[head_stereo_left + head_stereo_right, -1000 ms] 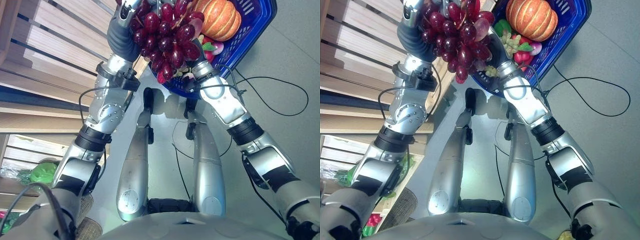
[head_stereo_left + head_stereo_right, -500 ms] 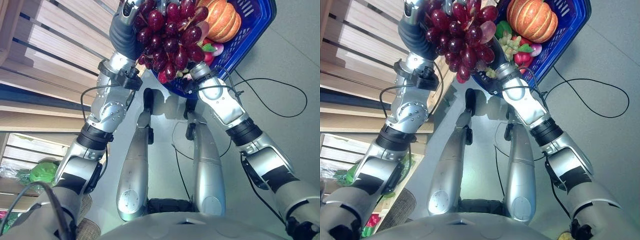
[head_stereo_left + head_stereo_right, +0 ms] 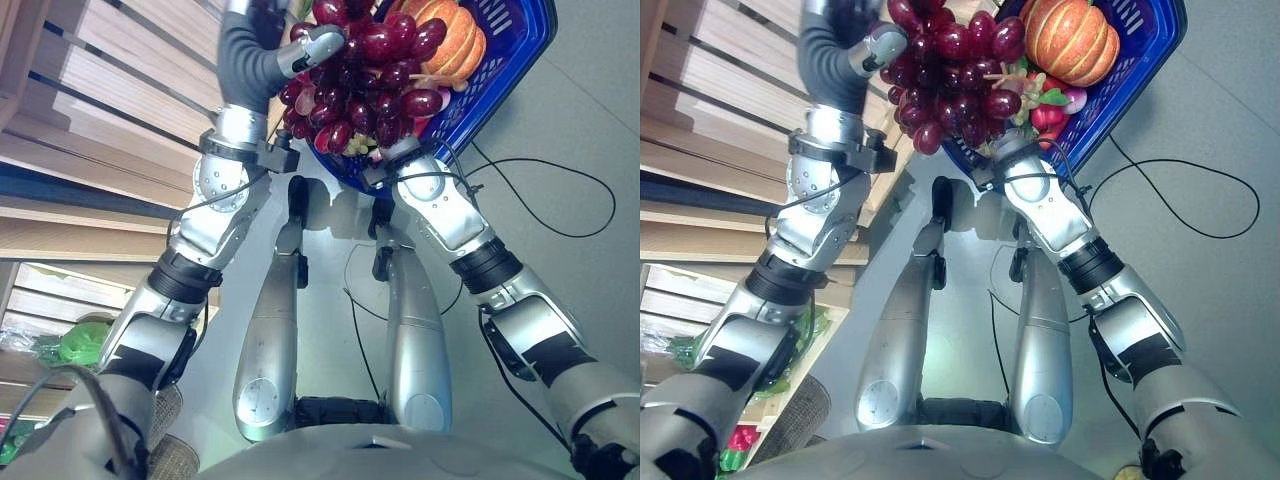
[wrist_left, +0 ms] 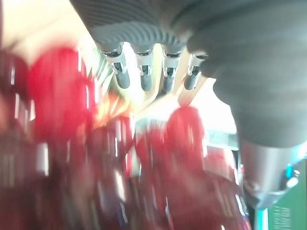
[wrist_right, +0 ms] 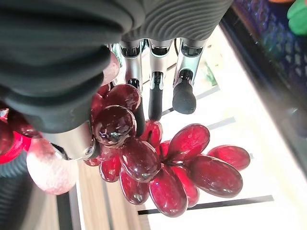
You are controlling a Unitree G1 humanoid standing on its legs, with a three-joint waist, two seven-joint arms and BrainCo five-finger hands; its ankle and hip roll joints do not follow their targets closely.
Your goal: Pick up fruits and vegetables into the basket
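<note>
Left eye view, grapes overhanging basket rim

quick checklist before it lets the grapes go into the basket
1. Red grapes held by right robot hand: ok, thumb hooked over the bunch.
2. Bunch over the blue basket: not ok, most of it hangs at the near rim.
3. Right robot hand on the basket: not ok, it is holding the grapes.
4. Room inside: cannot tell; pumpkin and other produce already fill much of it.
5. Right robot hand's fingers free of grapes: not ok, bunch hangs against them.
</note>
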